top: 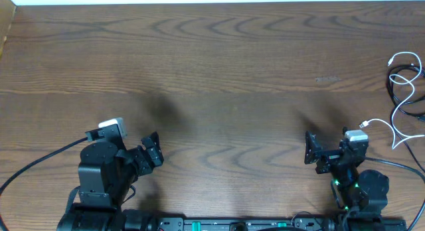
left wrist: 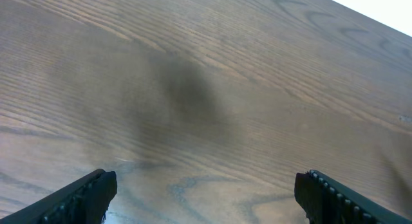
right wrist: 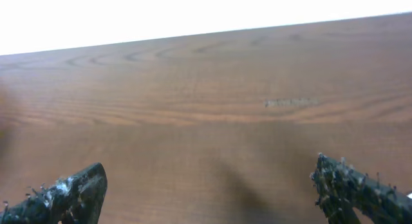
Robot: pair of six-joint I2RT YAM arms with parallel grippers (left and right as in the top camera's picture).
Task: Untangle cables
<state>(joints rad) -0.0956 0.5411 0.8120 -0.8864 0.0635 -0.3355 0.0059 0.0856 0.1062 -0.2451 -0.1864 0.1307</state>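
Cables: tangled heap at the far right edge of the table, partly cut off by the overhead view.
Black cord: loops through the heap and crosses the white cord.
White plug end: lies on the wood at the heap's near side, close to my right gripper but not touching it.
Left gripper: my jaws stand spread wide with nothing held; only bare wood shows between the fingers in the wrist view. Well apart from the cables.
Right gripper: my jaws stand spread wide and hold nothing; bare wood lies between the fingers.
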